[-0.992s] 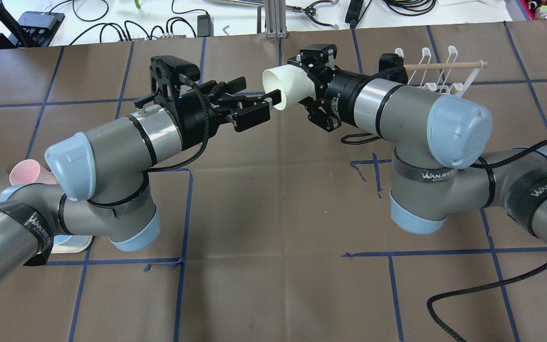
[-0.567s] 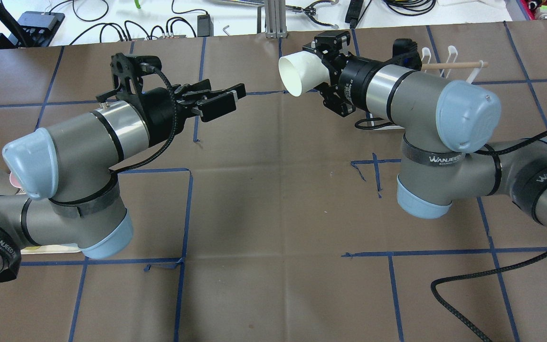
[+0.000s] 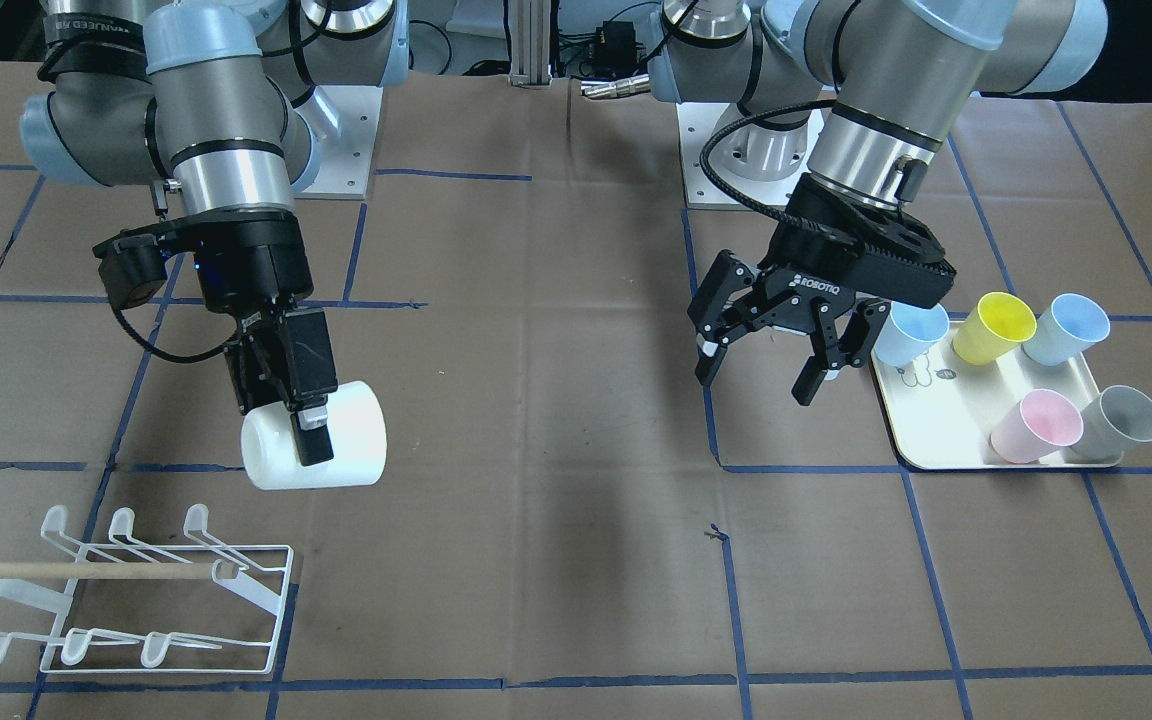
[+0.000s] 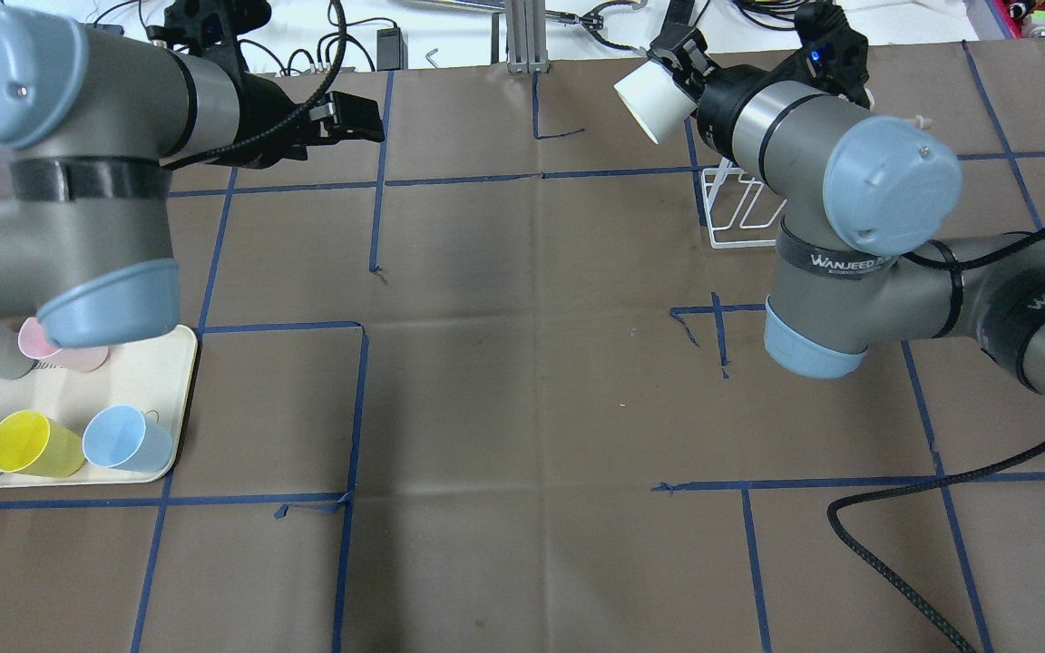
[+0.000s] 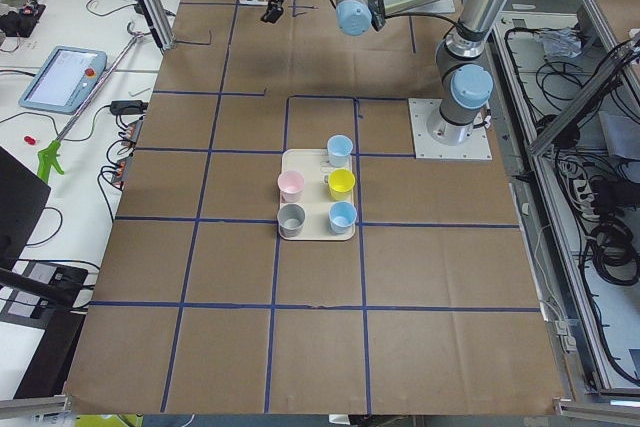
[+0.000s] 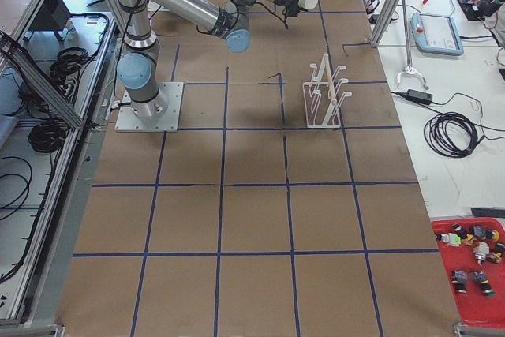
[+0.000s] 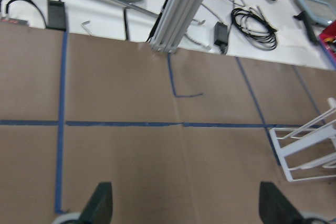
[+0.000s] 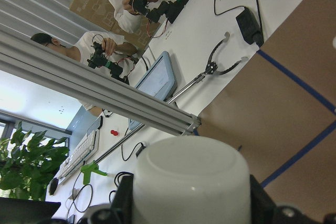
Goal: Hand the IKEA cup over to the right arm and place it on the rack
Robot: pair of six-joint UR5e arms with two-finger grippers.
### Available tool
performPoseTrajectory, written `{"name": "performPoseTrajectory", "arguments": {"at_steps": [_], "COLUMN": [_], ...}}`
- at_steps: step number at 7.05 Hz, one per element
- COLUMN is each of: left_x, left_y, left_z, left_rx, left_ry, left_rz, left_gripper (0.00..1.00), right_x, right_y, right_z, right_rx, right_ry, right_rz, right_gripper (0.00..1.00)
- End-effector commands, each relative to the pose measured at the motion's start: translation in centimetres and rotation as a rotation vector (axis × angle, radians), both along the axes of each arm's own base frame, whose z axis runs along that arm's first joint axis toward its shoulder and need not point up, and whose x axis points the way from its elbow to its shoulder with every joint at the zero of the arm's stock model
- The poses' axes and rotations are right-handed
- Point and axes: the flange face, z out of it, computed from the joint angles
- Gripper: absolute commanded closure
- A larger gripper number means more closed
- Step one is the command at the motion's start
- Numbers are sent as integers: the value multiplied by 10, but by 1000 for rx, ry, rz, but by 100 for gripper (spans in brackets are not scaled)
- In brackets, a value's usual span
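My right gripper [image 3: 308, 432] is shut on a white IKEA cup [image 3: 356, 440] and holds it on its side above the table, just behind the white wire rack [image 3: 136, 590] with its wooden dowel. In the overhead view the cup [image 4: 649, 102] sticks out of the right gripper [image 4: 678, 74], and the right arm hides most of the rack [image 4: 740, 218]. The right wrist view shows the cup's base [image 8: 191, 182] between the fingers. My left gripper [image 3: 761, 370] is open and empty, beside the tray; its tips show in the left wrist view [image 7: 189, 208].
A cream tray [image 3: 936, 440] holds several coloured cups: blue, yellow, pink, grey; it also shows in the overhead view [image 4: 78, 381]. Cables, a pendant and an aluminium post lie beyond the table's far edge. A black cable [image 4: 894, 517] trails on the table by the right arm.
The left gripper has come away from the cup and drawn back to the left, over by the tray. The right arm has carried the cup to the right and farther back, toward the rack.
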Motion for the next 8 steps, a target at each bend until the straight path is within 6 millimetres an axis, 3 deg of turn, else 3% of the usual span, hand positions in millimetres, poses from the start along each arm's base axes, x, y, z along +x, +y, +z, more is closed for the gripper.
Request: {"name": "performPoseTrajectory", "arguments": {"at_steps": [1,2,3,5,6,8], "left_x": [13,19,17,17,17,29], "left_y": [3,12,19,29,34,39], "left_z": [26,30,33,32,34,36], "left_rx": [287,397,425,430,426,416], "left_ry": [-138,-205,-209,-211,-212,-241], "left_rz": [43,46,42,41,41,-20], "left_gripper": [3,3,2,1,0,0], "right_x": [-18,-34,-57,-84,-86,-88], "right_y": [-30,-38,-50,-74,-89,-117], "right_z": [-3,-13,-24,-49,-63,-72], "right_rx": [-112,-168,-208,-283,-296,-313], "right_ry": [327,442,562,745,777,778], "right_rz": [35,48,59,85,90,87], "right_gripper": [91,91,91,90,90,90]}}
